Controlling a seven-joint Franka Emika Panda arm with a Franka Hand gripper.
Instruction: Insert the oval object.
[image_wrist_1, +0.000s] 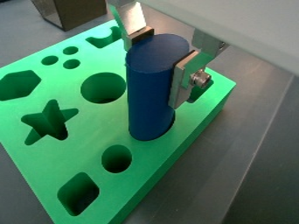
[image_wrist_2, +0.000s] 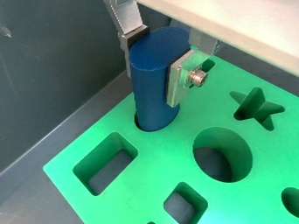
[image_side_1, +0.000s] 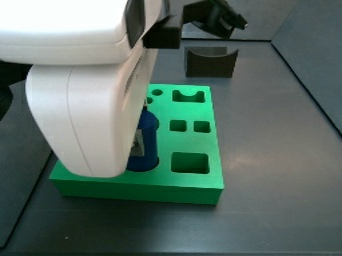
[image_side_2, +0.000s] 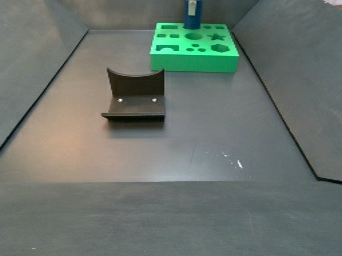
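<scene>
Oval object (image_wrist_1: 155, 87): in both wrist views clamped in the gripper (image_wrist_1: 163, 54), foot already entering its hole in the green block (image_wrist_2: 251, 188); side views: upright at block's edge, not fully seated, unreleased.

You get even, soft overhead light. The gripper (image_wrist_1: 163, 59) looks sharp above the green block (image_wrist_1: 70, 122); the arm (image_side_1: 80, 90) blooms white, and the floor (image_side_2: 201, 150) shows faint glare.

Dark grey block with curved notch (image_side_2: 134, 96) on the grey floor (image_side_2: 174, 150).
</scene>
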